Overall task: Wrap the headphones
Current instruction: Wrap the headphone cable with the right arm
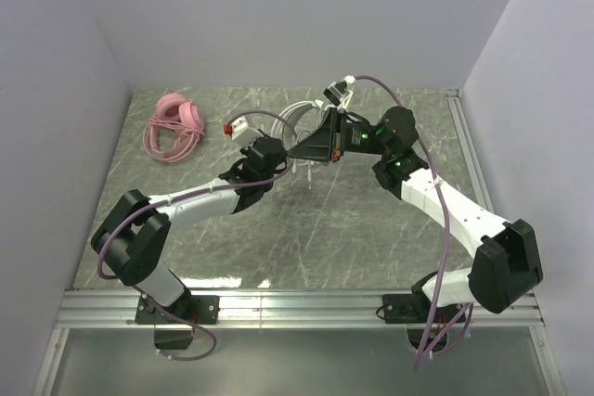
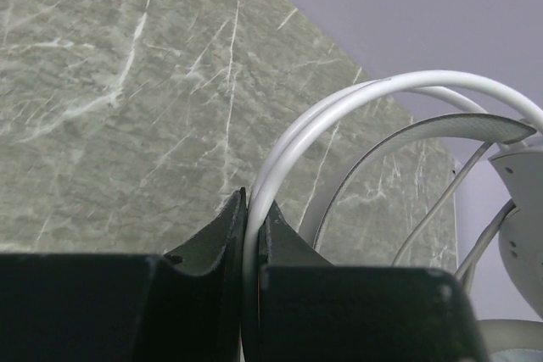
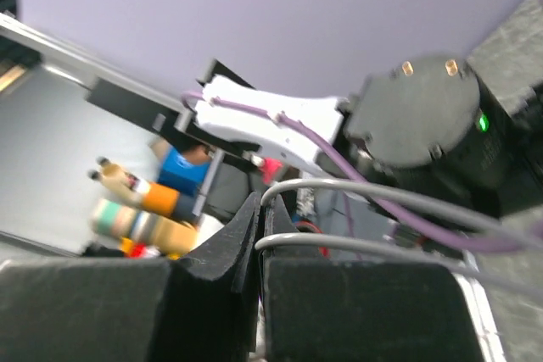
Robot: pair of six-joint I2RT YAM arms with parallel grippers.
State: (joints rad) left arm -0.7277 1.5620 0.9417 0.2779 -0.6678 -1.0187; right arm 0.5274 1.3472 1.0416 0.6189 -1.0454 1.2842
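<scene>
1. The white-grey headphones (image 1: 299,122) are held between both grippers over the middle of the marble desk (image 1: 325,229).
2. The left gripper (image 2: 252,209) is clamped tight on the twin white tubes of the headband (image 2: 339,116). This is probably to hold the headset steady.
3. The right gripper (image 3: 261,209), just beside it, has its jaws pressed together on the thin grey cable (image 3: 322,242). A loop springs out of the jaws, likely ready to be led round the band.
4. The pink headphones (image 1: 172,127) lie on the desk, well off to the left gripper's outer side, touching nothing.
5. The grippers sit very near each other, so any winding move looks cramped.
</scene>
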